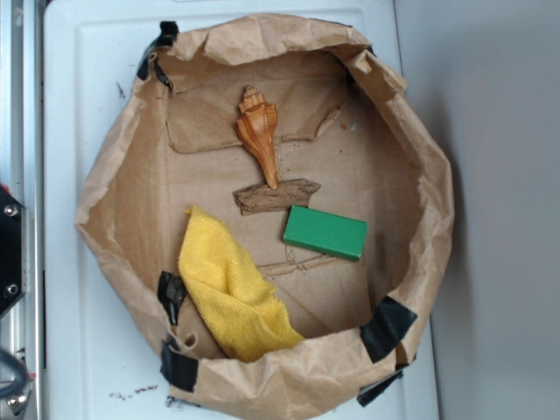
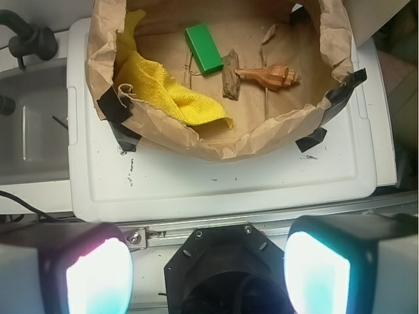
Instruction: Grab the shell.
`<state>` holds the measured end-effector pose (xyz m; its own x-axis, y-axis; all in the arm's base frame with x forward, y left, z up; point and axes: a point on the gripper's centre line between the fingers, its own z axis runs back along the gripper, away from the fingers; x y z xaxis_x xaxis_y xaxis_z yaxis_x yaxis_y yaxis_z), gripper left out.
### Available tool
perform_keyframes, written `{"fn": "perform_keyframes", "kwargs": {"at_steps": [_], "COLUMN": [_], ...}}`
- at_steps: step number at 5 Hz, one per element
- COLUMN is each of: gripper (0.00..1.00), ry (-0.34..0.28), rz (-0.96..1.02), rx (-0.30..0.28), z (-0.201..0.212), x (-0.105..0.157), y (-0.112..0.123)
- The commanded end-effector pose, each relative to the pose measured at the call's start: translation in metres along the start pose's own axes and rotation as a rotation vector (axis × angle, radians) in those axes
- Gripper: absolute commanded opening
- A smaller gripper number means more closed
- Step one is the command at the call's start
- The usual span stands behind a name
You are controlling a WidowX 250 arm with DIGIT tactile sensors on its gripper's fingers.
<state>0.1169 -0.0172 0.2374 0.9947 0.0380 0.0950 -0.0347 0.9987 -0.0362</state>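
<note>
The shell (image 1: 260,134) is a glossy orange-brown spiral conch lying inside the brown paper basin (image 1: 420,149), spire toward the back, tail tip resting on a flat brown wood piece (image 1: 276,196). The wrist view shows the shell (image 2: 270,76) at the upper right of the basin, far from my gripper (image 2: 207,275). The gripper is open, its two glowing pads (image 2: 98,278) wide apart at the bottom edge with nothing between them. It is not visible in the exterior view.
A green block (image 1: 325,232) lies just right of the wood piece. A yellow cloth (image 1: 232,289) drapes over the basin's front-left. The basin sits on a white plastic lid (image 1: 96,350). The black robot base (image 2: 222,268) shows below the gripper.
</note>
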Motion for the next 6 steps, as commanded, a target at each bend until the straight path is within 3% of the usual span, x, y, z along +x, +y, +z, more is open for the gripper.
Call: {"fn": "perform_keyframes", "kwargs": {"at_steps": [1,3,4,5,6], "gripper": [1.0,1.0,1.0,1.0,1.0], "ry": [0.0,-0.031,-0.013,-0.101,-0.029], "rz": [0.0,0.147,0.224,0.47,0.732], "rx": [0.0,-0.037,-0.029,-0.038,-0.048], "z": [0.0,-0.016,-0.022,-0.038,-0.05], "x": [0.0,0.065,0.093,0.116,0.124], "y": [0.0,0.029,0.044,0.072,0.086]}}
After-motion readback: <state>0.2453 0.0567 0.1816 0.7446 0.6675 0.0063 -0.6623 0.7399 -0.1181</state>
